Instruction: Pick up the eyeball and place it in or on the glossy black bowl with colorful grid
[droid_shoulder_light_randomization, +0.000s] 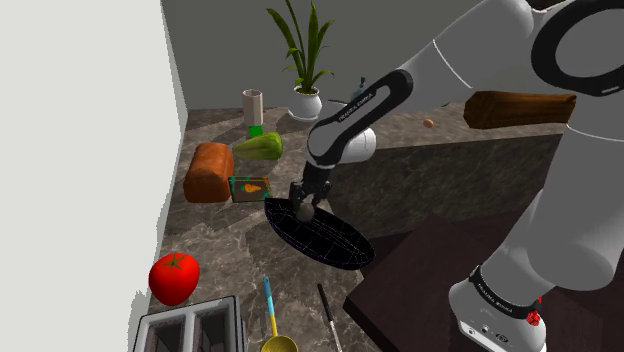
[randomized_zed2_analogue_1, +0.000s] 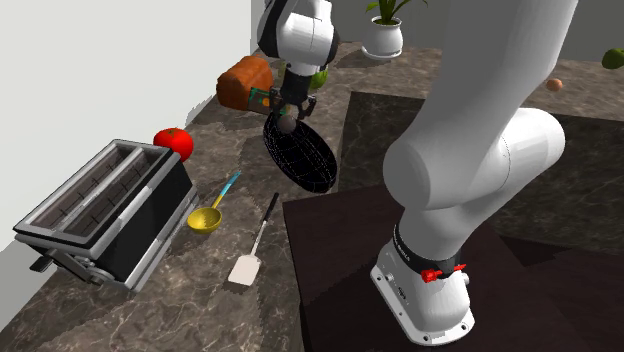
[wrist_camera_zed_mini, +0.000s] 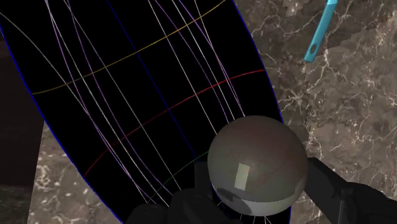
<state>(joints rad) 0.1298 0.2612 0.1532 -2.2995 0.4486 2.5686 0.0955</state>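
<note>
Gripper (wrist_camera_zed_mini: 262, 194) carrying the eyeball above the bowl.
The glossy black bowl (wrist_camera_zed_mini: 127, 95) with coloured grid lines lies just below. The fingers are clamped round the greyish eyeball (wrist_camera_zed_mini: 257, 162), near the bowl's rim. Judged the placing step: move inward, lower, release.

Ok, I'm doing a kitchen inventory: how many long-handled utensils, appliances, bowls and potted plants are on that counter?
Utensils: 2, ladle and spatula
Appliances: 1, toaster
Bowls: 1, black bowl
Plants: 1, potted plant
Total: 5
</note>
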